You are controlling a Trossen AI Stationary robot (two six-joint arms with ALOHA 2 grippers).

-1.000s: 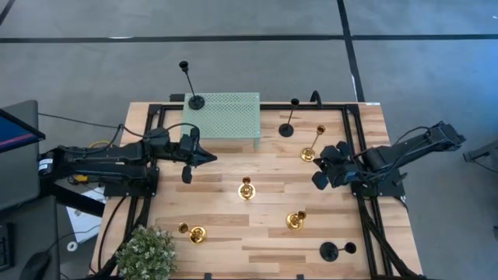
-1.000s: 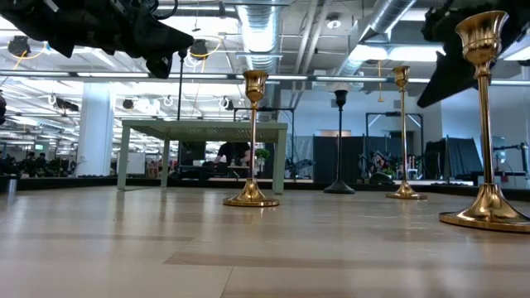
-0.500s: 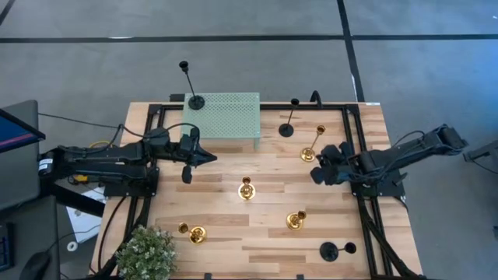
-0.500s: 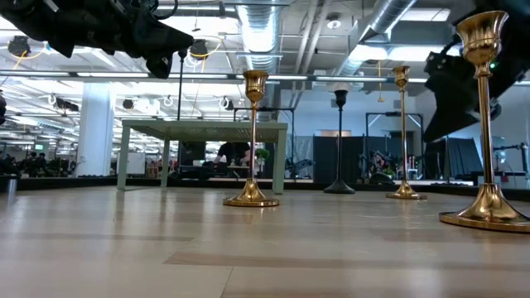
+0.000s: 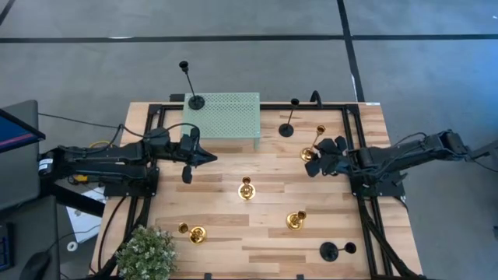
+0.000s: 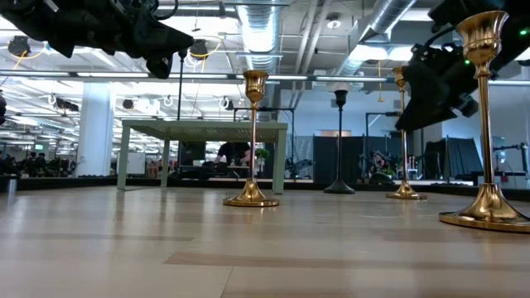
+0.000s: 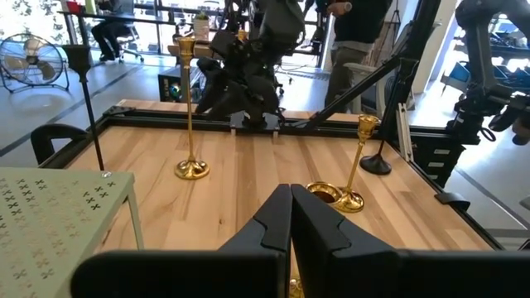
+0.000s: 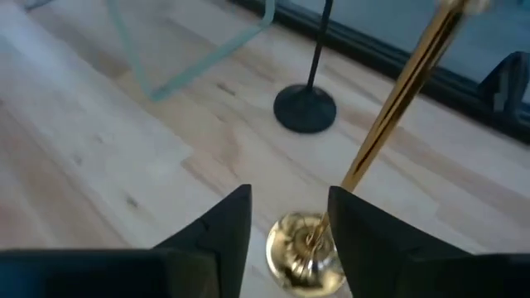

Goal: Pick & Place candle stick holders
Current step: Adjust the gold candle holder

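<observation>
Across the wooden table (image 5: 233, 233), with its pale green mesh stand (image 5: 222, 113) at the far edge, we judge the step in hand to be the right gripper's (image 5: 317, 158) approach to the tall gold holder (image 5: 312, 146) standing near the right side; its fingers are parted, and the right wrist view shows the slim gold stem rising just beyond the gap, above the round gold base, so nothing is gripped; we should centre the stem between the fingers, close low and gently, and lift straight up so the holder neither tips nor knocks the black holder (image 5: 289, 124) standing near behind it. Waiting above the table's left half, the left gripper (image 5: 208, 157) is clamped shut on nothing. One black holder (image 5: 194, 96) stands on the stand's corner; other gold holders and a black one stand scattered across the near half. Whether a finger already touches the stem we cannot tell; the wrist view cuts off the holder's cup.
</observation>
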